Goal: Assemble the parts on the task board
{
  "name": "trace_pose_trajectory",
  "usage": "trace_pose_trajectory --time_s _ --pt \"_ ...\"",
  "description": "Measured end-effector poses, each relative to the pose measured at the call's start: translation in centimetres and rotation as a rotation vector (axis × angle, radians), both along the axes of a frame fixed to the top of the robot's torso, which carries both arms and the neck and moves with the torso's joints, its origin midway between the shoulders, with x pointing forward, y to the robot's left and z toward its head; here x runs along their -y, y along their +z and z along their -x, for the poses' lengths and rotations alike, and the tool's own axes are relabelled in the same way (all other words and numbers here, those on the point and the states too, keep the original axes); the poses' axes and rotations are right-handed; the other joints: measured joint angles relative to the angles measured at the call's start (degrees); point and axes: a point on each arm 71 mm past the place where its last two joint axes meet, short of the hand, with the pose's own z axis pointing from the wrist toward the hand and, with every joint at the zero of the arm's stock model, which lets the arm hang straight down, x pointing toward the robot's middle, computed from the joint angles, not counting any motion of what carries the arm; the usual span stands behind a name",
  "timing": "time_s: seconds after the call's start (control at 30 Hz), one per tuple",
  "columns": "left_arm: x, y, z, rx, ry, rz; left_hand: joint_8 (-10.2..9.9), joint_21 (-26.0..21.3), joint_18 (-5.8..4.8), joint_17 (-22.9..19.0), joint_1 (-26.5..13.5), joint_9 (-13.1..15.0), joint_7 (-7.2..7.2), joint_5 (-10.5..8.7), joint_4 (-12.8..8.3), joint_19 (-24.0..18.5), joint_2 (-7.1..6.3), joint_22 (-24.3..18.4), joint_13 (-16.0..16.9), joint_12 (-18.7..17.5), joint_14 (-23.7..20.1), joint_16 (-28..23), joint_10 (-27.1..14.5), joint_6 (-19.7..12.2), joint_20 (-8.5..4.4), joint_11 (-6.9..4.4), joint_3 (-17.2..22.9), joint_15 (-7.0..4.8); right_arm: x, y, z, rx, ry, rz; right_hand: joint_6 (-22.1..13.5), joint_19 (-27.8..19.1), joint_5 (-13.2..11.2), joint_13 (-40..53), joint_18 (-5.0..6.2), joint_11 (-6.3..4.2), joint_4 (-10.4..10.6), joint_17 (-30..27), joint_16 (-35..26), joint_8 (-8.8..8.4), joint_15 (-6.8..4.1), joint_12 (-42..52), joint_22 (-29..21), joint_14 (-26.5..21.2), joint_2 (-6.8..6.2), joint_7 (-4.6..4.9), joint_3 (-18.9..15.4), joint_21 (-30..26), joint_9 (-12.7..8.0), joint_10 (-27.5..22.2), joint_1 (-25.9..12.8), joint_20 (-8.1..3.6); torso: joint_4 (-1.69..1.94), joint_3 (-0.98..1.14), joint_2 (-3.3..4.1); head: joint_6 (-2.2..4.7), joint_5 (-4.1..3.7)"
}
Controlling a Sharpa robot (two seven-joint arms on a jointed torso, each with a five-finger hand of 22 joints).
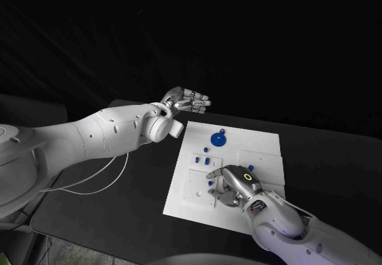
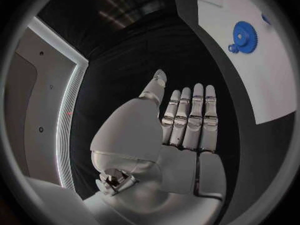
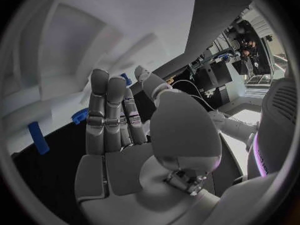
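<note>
- Nearest the head camera, the right hand (image 1: pixel 235 187) sits low over the near half of the white board (image 1: pixel 263 143), fingers bent down toward its surface; the right wrist view shows the fingers straight and close together with nothing between them, so it appears to hold nothing, though contact with the board cannot be told.
- Small blue pegs (image 1: pixel 207 160) stand just beyond its fingertips, one more blue piece (image 1: pixel 250 168) just beside the hand.
- Farther off lies the blue gear (image 1: pixel 219 138), flat on the far part of the board.
- At the far left corner, the left hand (image 1: pixel 187 101) hovers off the board over the black table (image 1: pixel 334 160), flat, fingers straight and side by side, holding nothing.
- Judged step: reaching for a peg. Best done by settling thumb and a fingertip on opposite sides of one peg, without nudging its neighbours, and lifting straight up.
</note>
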Motion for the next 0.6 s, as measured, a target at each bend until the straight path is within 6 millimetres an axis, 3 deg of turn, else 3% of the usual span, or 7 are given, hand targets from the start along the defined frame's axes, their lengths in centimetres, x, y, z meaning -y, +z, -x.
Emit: trace_pose_trajectory --time_s 0.13,0.3,0.6 --pt "-0.2 0.0 0.0 -0.001 0.002 -0.001 0.0 0.0 0.0 0.0 0.0 0.0 0.0 0.0 0.2 0.0 0.0 0.0 0.0 0.0 0.0 0.0 0.0 0.0 0.0 0.0 -0.2 0.0 0.5 1.0 0.2 0.005 -0.003 -0.024 0.0 0.0 0.2 0.0 -0.04 -0.71 0.0 -0.1 0.4 0.0 -0.25 0.0 0.0 0.3 0.03 0.0 1.4 0.5 0.0 2.4 0.0 0.0 -0.02 0.03 -0.03 0.35 -0.46" --pt "-0.6 0.0 0.0 -0.001 0.008 -0.003 0.0 0.0 0.0 0.0 0.0 0.0 0.0 0.0 0.2 0.0 0.0 0.0 0.0 0.0 0.0 0.0 0.0 0.0 0.0 0.0 -0.2 0.0 1.9 3.7 -0.7 0.022 -0.039 -0.077 0.0 -0.1 0.8 0.0 -0.06 -1.42 -0.1 -0.1 0.7 0.0 -0.91 0.0 0.6 1.0 0.09 0.0 4.4 3.4 0.0 5.6 -1.6 -0.16 -0.14 0.01 -0.05 0.99 -1.16" --pt "-1.0 0.0 0.0 -0.001 0.014 -0.005 0.0 0.0 0.0 0.0 0.0 0.0 0.0 0.0 0.2 0.0 0.0 0.0 0.0 0.0 0.0 0.0 0.0 0.0 0.0 0.0 -0.2 0.0 5.8 7.5 -3.3 -0.021 -0.135 -0.115 0.0 -0.1 2.1 0.0 -0.47 -1.63 -0.8 0.0 1.0 0.0 -1.04 0.0 0.7 1.3 0.62 0.0 4.1 6.1 0.0 6.0 -2.6 -0.57 -0.41 -0.05 -0.21 1.82 -2.19"
